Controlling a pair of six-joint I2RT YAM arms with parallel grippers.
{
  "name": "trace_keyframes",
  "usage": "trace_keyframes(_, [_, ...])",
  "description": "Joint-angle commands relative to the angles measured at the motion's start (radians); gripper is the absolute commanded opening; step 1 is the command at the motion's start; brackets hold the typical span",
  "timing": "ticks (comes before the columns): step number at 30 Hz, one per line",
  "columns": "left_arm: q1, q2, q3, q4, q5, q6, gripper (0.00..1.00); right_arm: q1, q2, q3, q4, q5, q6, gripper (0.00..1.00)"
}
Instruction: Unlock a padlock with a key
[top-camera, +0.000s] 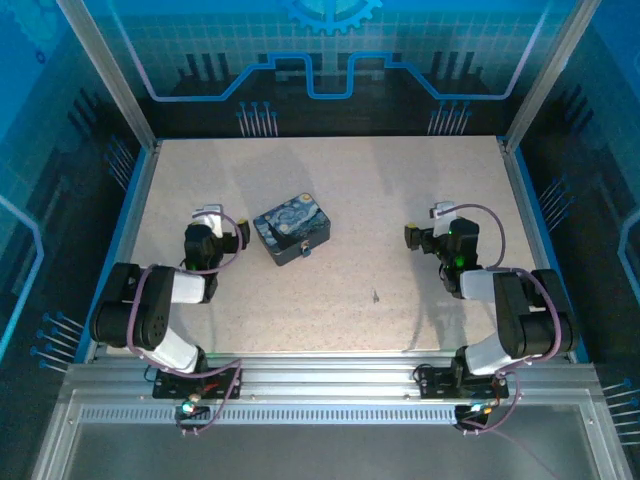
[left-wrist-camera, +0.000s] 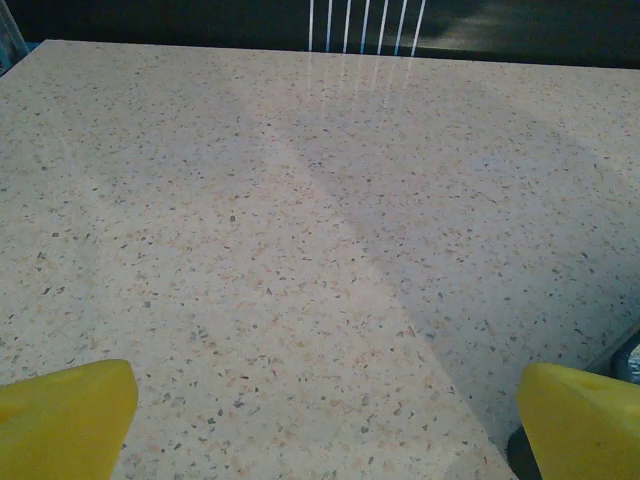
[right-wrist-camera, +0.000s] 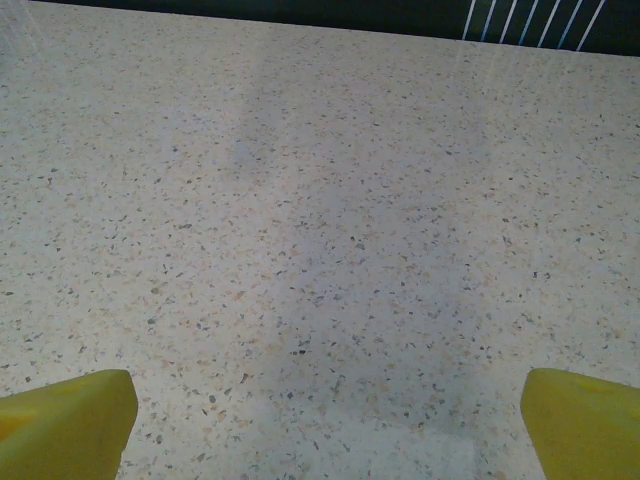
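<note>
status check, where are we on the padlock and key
Open and empty: left pincer, right pincer. Tiny silvery-grey metal padlock beside blue-and-yellow swirl-printed box, untouched. Thin dark metal key loose on speckled table, between arms. Nothing blocking the key.

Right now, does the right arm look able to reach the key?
Probably yes: the key lies alone on the bare table, nearer the bases than the open right pincer, with nothing between them.

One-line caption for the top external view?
Left gripper and right gripper open; padlock at the printed box's near edge; key lying apart on the table.
</note>
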Motion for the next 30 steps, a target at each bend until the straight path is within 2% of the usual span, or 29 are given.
trace_keyframes(1, [0.005,-0.010,0.008,-0.002,0.023,-0.007,0.99,0.004,0.006,0.011,0.014,0.001,-0.009,1.00])
trace_keyframes(17, [0.005,-0.011,0.008,-0.002,0.025,-0.007,0.99,0.004,0.005,0.012,0.016,0.001,-0.008,1.00])
trace_keyframes(24, [0.005,-0.028,-0.045,0.087,-0.009,-0.019,0.99,0.006,-0.100,0.103,-0.248,0.059,0.009,1.00])
trace_keyframes(27, [0.002,-0.083,-0.044,0.039,0.009,-0.009,0.99,0.006,-0.182,0.101,-0.324,0.063,0.049,1.00])
trace_keyframes(30, [-0.008,-0.193,-0.032,-0.077,-0.002,0.001,0.99,0.019,-0.292,0.131,-0.482,0.048,0.147,1.00])
